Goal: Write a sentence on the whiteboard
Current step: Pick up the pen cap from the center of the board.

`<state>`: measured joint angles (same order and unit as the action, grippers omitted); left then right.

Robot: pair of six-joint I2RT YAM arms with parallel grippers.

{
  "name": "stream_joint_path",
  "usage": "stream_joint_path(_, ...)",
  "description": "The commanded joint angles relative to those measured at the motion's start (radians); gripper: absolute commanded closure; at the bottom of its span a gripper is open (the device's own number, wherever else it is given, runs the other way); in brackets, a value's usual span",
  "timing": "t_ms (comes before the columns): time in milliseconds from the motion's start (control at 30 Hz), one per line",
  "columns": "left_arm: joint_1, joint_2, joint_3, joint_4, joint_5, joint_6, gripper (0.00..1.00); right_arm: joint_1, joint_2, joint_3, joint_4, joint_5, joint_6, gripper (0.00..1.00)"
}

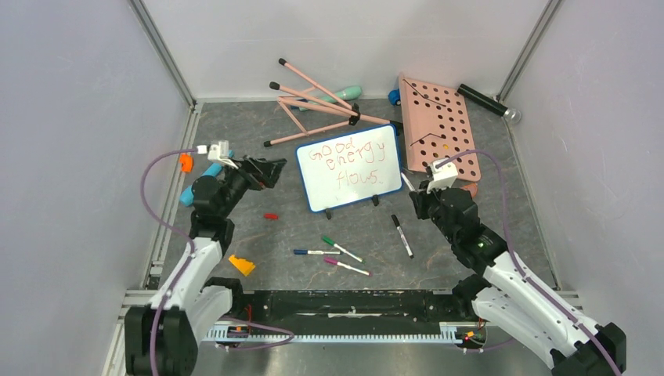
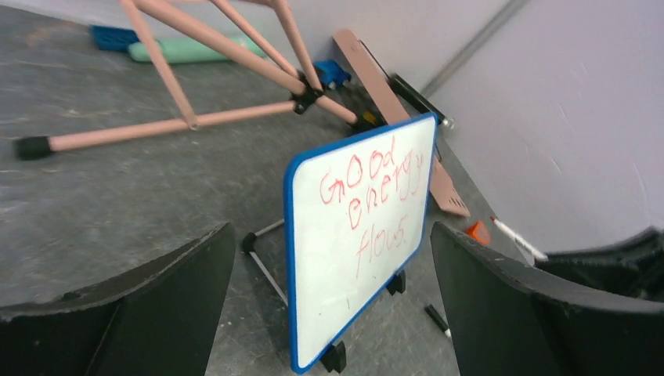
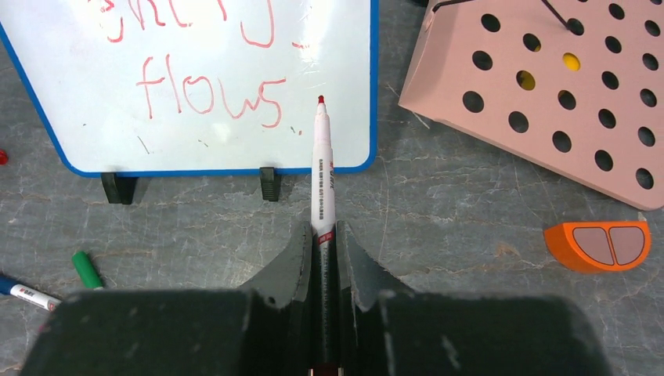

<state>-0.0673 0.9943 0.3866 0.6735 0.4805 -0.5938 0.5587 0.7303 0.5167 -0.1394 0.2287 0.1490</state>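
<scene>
With the sentence seemingly finished on the mid-table whiteboard, the right gripper at its four o'clock, clamped on the red marker, should retreat without smudging; the left gripper, at nine o'clock, has its fingers wide apart.

Bare floor lies left of the whiteboard — only a small red cap there. Behind stands a pink tripod, to the right a pegboard — loose markers litter the front.
</scene>
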Motion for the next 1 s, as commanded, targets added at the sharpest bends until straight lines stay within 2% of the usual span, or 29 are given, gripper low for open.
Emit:
stream_joint_path(0,0.005,-0.155,0.112,-0.586,-0.359,0.023,0.0,-0.002,-0.034,-0.015,0.053,0.027,0.015,1.0)
stream_joint_path(67,0.006,-0.195,0.098,-0.844,-0.695,-0.289,0.0,-0.003,-0.039,-0.017,0.058,0.03,0.014,1.0)
stream_joint_path(100,0.013,-0.218,0.061,-0.861,-0.735,-0.387,0.0,-0.003,-0.04,-0.017,0.059,0.031,0.015,1.0)
stream_joint_path(133,0.024,-0.245,-0.005,-0.754,-0.648,-0.358,0.0,-0.003,-0.043,-0.017,0.06,0.032,0.016,1.0)
stream_joint_path(167,0.025,-0.26,-0.047,-0.666,-0.591,-0.394,0.0,-0.003,-0.045,-0.015,0.06,0.033,0.016,1.0)
stream_joint_path(233,0.025,-0.264,-0.061,-0.624,-0.539,-0.452,0.0,-0.003,-0.051,-0.017,0.059,0.033,0.017,1.0)
stream_joint_path(367,0.023,-0.136,0.202,-1.024,-0.6,-0.397,0.04,-0.003,-0.063,-0.023,0.06,0.021,0.021,1.0)
stream_joint_path(433,0.02,-0.072,0.306,-1.212,-0.713,-0.477,0.08,-0.004,-0.063,-0.023,0.06,0.006,0.024,1.0)
stream_joint_path(567,0.004,0.1,0.462,-1.461,-0.754,-0.556,0.07,-0.003,-0.055,-0.024,0.065,-0.007,0.027,1.0)
stream_joint_path(733,-0.029,0.303,0.491,-1.509,-0.638,-0.623,0.16,-0.003,-0.033,-0.024,0.082,-0.012,0.028,1.0)
stream_joint_path(967,-0.127,0.367,0.478,-1.481,-0.677,-0.748,0.19,-0.004,-0.028,-0.028,0.086,-0.016,0.028,1.0)
